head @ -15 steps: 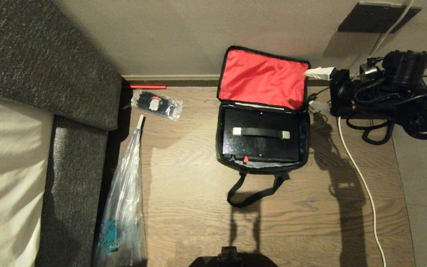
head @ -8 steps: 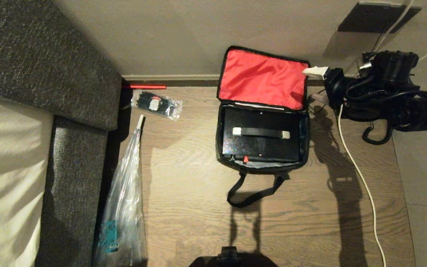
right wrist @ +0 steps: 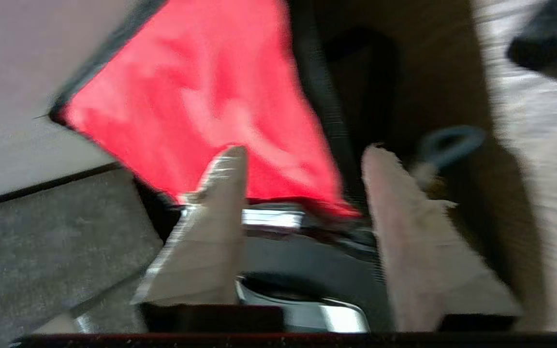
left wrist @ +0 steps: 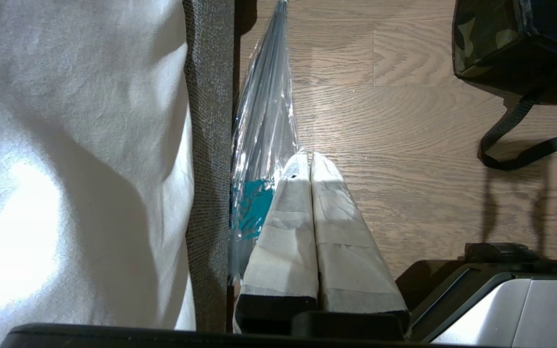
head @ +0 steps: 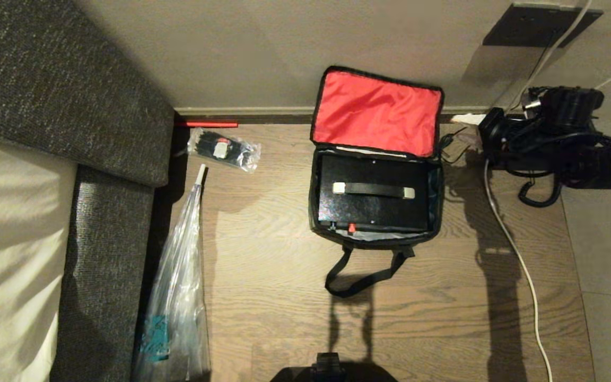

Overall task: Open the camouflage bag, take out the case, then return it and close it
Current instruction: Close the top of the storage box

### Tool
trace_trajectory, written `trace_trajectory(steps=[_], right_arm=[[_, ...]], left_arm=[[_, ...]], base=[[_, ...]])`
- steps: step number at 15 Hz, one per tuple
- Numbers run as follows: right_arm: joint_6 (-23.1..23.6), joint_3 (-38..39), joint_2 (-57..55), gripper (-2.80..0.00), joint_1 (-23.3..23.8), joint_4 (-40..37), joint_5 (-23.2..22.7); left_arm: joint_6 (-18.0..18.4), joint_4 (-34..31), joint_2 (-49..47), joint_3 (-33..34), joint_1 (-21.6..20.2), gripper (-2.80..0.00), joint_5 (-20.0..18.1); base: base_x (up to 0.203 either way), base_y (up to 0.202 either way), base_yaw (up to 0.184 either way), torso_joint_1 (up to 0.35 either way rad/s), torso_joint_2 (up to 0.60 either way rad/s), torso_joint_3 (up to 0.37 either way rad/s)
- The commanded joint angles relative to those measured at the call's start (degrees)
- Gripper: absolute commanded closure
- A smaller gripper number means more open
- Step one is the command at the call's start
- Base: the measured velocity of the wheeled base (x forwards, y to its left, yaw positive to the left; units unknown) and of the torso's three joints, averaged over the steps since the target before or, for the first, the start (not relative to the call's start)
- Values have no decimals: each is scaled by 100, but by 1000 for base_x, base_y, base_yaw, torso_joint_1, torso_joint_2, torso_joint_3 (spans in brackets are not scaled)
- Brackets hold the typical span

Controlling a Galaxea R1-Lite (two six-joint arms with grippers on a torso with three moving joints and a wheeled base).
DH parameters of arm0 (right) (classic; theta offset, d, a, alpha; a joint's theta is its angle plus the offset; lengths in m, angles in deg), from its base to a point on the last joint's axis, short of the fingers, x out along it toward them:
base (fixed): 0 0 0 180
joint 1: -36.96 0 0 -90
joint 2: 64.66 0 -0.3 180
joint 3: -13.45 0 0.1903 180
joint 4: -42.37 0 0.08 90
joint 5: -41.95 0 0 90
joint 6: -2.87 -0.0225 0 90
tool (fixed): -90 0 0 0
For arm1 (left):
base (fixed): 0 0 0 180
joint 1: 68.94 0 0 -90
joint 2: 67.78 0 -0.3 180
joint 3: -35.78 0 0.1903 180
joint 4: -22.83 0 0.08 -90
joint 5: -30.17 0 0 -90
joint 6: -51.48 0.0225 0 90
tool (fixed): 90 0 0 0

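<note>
The camouflage bag (head: 313, 212) stands open on the wooden floor, its red-lined lid (head: 377, 114) leaning back against the wall. Inside lies the black case (head: 374, 212), its strap handle (head: 373, 190) facing up. My right gripper (head: 464, 119) hovers just right of the lid's right edge, slanting down towards it. In the right wrist view this gripper (right wrist: 303, 151) is open with nothing between its fingers; the lid (right wrist: 201, 96) lies beyond them, and a light-blue loop (right wrist: 447, 142) is beside one finger. My left gripper (left wrist: 307, 157) is shut and parked high by the sofa.
A grey sofa (head: 114, 132) fills the left side. A long clear plastic bag (head: 178, 297) and a small packet (head: 223, 148) lie beside it. A white cable (head: 517, 265) runs along the floor on the right. The bag's strap (head: 364, 276) trails toward me.
My right gripper has drawn back to the right from the lid's upper right corner and sunk lower. The bag, lid and case have not moved.
</note>
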Motion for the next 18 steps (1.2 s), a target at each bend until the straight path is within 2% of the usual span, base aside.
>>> trace_trajectory(steps=[1,4,7,9,10,11,13,14,18], right_arm=[[127,153,28,0,143,-18,7],[596,-33,-399,0,145,-566,286],[1554,-595,-922,0,-30,-1842,1479],[1406,-1434,-1297,0,-110,-1921,1684],[1150,-1776,-1608,0,-136,-1677,1690],[857,-1918,-1797,0,-155,-1077,1549],[26,-2027,-1917,0,-173,-274,785],[-50,-2056,-1911,0,-178,10,689],[983,-2039,-1804,0,-154,-147,756]], left_arm=[[3,0,-7,9,-1,0,-2],[3,0,-7,9,-1,0,-2],[3,0,-7,9,-1,0,-2],[3,0,-7,9,-1,0,-2],[3,0,-7,9,-1,0,-2],[3,0,-7,9,-1,0,-2],[3,0,-7,9,-1,0,-2],[3,0,-7,9,-1,0,-2],[3,0,-7,9,-1,0,-2]], base=[[0,0,0,0,0,0],[0,0,0,0,0,0],[0,0,0,0,0,0],[0,0,0,0,0,0],[0,0,0,0,0,0],[0,0,0,0,0,0],[0,0,0,0,0,0],[0,0,0,0,0,0],[0,0,0,0,0,0]])
